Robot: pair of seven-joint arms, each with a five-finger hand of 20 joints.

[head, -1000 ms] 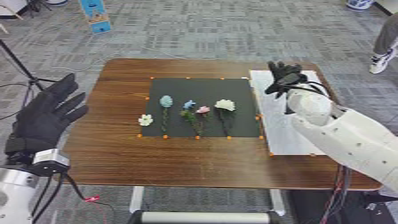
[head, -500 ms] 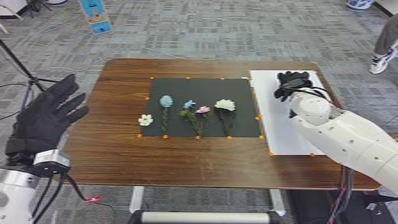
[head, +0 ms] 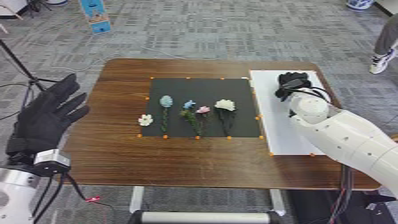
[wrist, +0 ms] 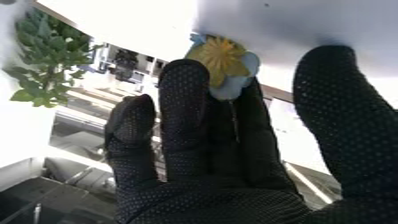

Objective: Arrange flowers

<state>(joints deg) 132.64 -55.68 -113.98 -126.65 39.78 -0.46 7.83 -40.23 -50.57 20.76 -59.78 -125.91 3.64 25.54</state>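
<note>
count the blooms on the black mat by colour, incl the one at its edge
blue: 2 (tall pale blue bloom, small blue bloom)
pink: 1 (pink bloom)
white: 2 (full white bloom, flat white bloom at the left edge)
total: 5

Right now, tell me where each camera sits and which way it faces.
Head view: on the robot's head, facing forward and down at the brown table; the left hand and right hand show, with their arms.
Right wrist view: on the right arm's wrist, facing along the glove past its fingers toward a blue-and-yellow flower.
Shared: the right hand.
</note>
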